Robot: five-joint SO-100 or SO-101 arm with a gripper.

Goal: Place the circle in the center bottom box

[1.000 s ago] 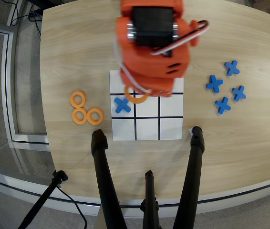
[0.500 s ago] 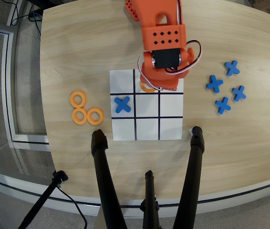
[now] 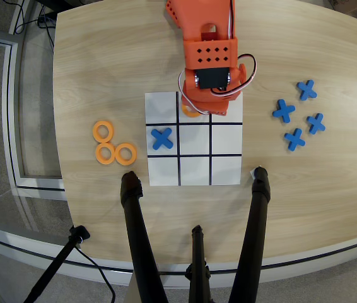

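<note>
So the circle is mostly buried under the orange arm in the overhead view, just a sliver of orange peeking out at the lower left of the wrist. It sits in the center top box, the middle cell of the grid row at 12 o'clock, nearest the robot. The gripper is right on top of it, and the claw is still closed, holding the ring.

Going outward: the white grid sheet has one blue cross in the middle-row cell at 9 o'clock. Three more orange rings cluster on the wooden table at 9 o'clock of the grid, touching each other. Four blue crosses are scattered at roughly 3 o'clock. Black tripod legs come in from 6 o'clock.
</note>
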